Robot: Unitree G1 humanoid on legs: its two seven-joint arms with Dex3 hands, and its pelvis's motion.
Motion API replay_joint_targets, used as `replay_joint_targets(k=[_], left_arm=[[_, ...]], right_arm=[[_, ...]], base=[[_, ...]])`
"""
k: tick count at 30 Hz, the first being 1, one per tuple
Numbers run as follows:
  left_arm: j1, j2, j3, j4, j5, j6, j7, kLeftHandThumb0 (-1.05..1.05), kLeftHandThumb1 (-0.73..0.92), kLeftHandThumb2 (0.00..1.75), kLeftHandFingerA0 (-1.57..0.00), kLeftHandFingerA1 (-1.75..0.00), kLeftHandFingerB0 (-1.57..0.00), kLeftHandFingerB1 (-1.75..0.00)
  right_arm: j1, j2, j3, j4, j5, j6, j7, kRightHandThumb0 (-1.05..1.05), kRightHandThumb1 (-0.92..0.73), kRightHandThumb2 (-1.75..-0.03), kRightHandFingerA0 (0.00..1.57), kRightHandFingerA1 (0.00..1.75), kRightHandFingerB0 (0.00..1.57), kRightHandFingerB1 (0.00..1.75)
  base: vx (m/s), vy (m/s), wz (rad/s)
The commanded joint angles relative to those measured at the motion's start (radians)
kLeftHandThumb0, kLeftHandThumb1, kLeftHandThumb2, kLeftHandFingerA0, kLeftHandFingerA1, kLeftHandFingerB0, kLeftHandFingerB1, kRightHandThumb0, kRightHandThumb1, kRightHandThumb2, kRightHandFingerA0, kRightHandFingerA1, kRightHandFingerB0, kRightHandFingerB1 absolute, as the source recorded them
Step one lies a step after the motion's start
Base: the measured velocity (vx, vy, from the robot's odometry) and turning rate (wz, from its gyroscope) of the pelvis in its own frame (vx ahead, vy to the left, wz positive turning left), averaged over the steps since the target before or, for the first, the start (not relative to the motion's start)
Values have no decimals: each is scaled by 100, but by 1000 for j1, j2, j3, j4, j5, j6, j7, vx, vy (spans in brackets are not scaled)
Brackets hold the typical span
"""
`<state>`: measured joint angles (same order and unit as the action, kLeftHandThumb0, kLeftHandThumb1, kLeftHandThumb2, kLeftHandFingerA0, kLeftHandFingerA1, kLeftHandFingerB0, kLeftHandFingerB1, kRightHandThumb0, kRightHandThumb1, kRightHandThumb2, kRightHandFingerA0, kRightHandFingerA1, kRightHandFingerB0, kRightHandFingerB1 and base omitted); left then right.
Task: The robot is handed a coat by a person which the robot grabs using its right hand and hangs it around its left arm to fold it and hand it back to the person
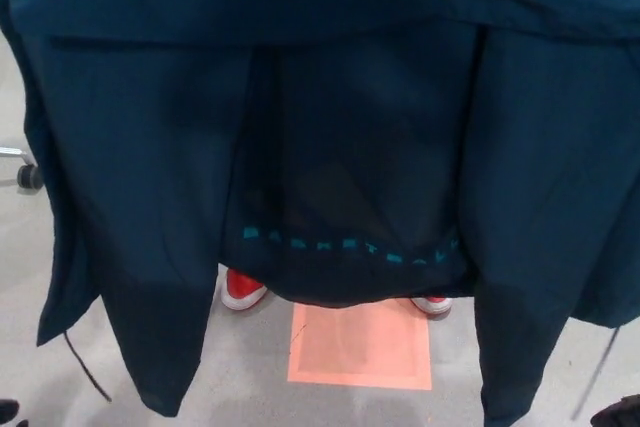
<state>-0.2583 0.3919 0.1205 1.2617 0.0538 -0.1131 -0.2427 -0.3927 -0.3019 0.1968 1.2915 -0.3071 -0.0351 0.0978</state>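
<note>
One dark teal coat (350, 127) fills nearly the whole frame. It hangs spread from the top edge to the lower third, with a line of teal lettering across its middle. Below its hem, at lower centre, a person's red shoes (243, 289) stand by an orange square (362, 345) on the floor (250, 387). Small black shapes in the bottom corners may be the left hand (8, 412) and right hand (620, 413); I cannot tell whether either is open or holding anything. This looks like the handover step. Next, the right hand probably needs to rise and take the cloth near its top.
</note>
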Motion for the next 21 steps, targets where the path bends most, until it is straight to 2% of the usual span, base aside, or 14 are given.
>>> replay_joint_targets(k=[1,2,3,5,6,11,12,13,14,15,16,17,19,21], left_arm=[[22,6,25,28,-22,-42,-44,-67,73,102,-3,-41,-3,-39],[23,5,30,30,-23,-42,-43,-67,73,102,-3,-41,-3,-39],[28,0,35,31,-25,-40,-34,-34,61,113,0,-48,0,-47],[55,-11,37,34,-20,-55,-29,-34,63,114,0,-48,0,-48],[68,-11,30,35,-11,-63,-37,-67,73,103,-4,-41,-3,-40],[98,-22,28,25,-10,-86,-29,-68,74,104,-4,-43,-3,-37],[94,-23,44,21,-28,-87,-46,-66,74,104,-3,-39,-3,-32],[92,-25,57,15,-43,-90,-59,-65,75,105,-3,-37,-3,-32],[86,-25,59,10,-42,-96,-62,-65,76,106,-3,-37,-3,-31],[81,-25,61,7,-42,-101,-64,-65,76,106,-3,-38,-3,-31],[76,-25,65,6,-43,-103,-66,-65,76,106,-3,-38,-3,-31],[66,-29,83,4,-62,-100,-80,-64,76,106,-2,-36,-2,-29],[64,-37,111,-7,-91,-123,-118,-64,75,103,-3,-41,0,-29],[65,-41,110,-14,-87,-144,-124,-65,73,101,-7,-43,0,-31]], right_arm=[[15,-23,12,23,-19,-14,21,-32,-60,-110,0,48,0,46],[17,-25,13,23,-18,-23,27,-32,-60,-110,0,48,0,46],[24,-28,13,22,-17,-30,33,-64,-64,-95,0,39,6,41],[57,-39,19,20,-18,-53,55,-67,-66,-97,3,38,3,38],[70,-42,17,20,-13,-51,75,-68,-67,-99,3,35,3,34],[100,-75,28,13,-18,-97,166,-77,-76,-105,6,27,6,27],[100,-83,12,2,3,-100,196,-86,-78,-106,6,19,6,20],[109,-108,-2,-31,26,-132,243,-78,-75,-95,0,12,0,16],[121,-130,-34,-77,66,-163,286,-70,-88,-72,0,11,1,19],[132,-144,-53,-114,89,-190,307,-73,-76,-82,1,17,3,20],[143,-155,-64,-146,99,-214,318,-73,-76,-82,1,17,3,20],[172,-166,-104,-219,143,-228,340,-83,-75,-104,3,24,10,25],[286,-172,-209,-470,287,-196,423,-73,-66,-103,4,41,4,33],[359,-184,-245,-627,329,-189,446,-74,-67,-104,8,44,2,35]], base=[[0,0,0],[0,0,0],[0,0,0],[0,0,0],[0,0,0],[0,0,0],[0,0,0],[0,0,0],[0,0,0],[0,0,0],[0,0,0],[0,0,0],[0,0,0],[0,0,0]])
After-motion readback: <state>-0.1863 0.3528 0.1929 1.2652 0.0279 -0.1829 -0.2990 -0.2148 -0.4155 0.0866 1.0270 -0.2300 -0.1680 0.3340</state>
